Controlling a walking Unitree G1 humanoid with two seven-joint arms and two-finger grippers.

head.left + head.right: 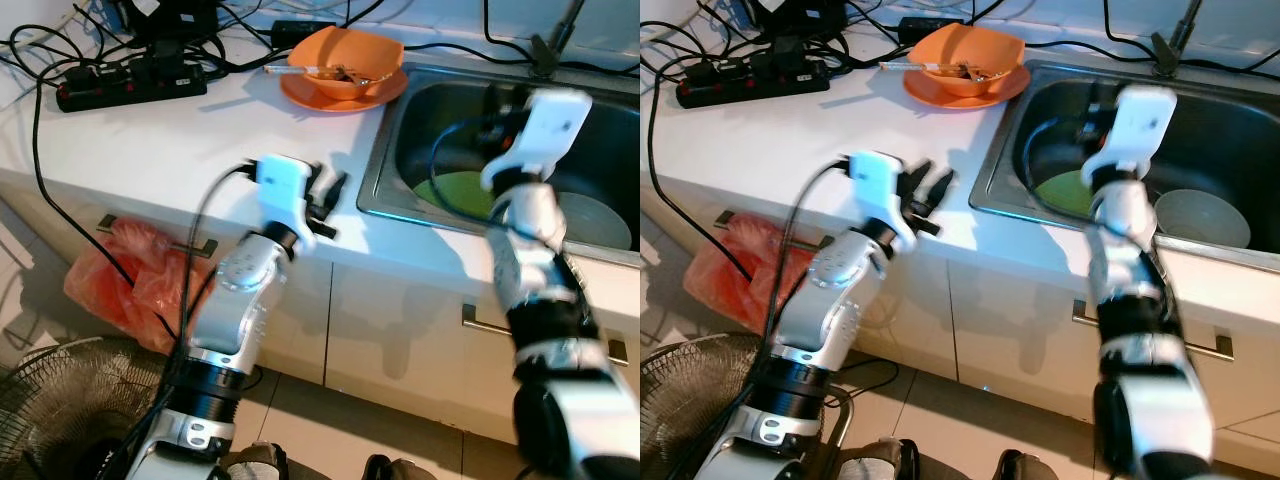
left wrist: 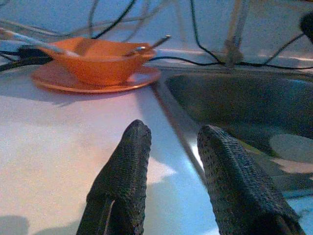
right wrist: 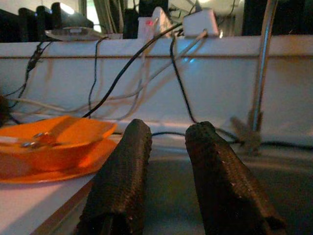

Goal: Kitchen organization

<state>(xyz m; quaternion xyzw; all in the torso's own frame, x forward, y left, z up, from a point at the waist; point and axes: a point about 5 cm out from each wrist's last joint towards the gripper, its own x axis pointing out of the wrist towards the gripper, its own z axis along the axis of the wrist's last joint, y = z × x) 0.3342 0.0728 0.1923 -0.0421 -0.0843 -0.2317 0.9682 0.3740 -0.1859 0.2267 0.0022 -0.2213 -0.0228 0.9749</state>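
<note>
left gripper [image 1: 328, 200] jaws spread, empty, over counter edge [image 1: 300, 235] beside sink [image 1: 395, 130]; right gripper [image 3: 166, 176] jaws parted above basin.

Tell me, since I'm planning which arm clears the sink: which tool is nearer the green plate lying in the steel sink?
Right. The right tool hangs over the sink just above the green plate; the left tool sits over the white counter, outside the sink.

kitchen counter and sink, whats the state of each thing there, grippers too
orange bowl: upright on the orange plate, food scraps and utensils in it
green plate: flat in the sink
grey bowl: upright in the sink
red bag: hanging at the drawer handle
left gripper: open, empty, above the counter
right gripper: open, empty, over the sink
</note>
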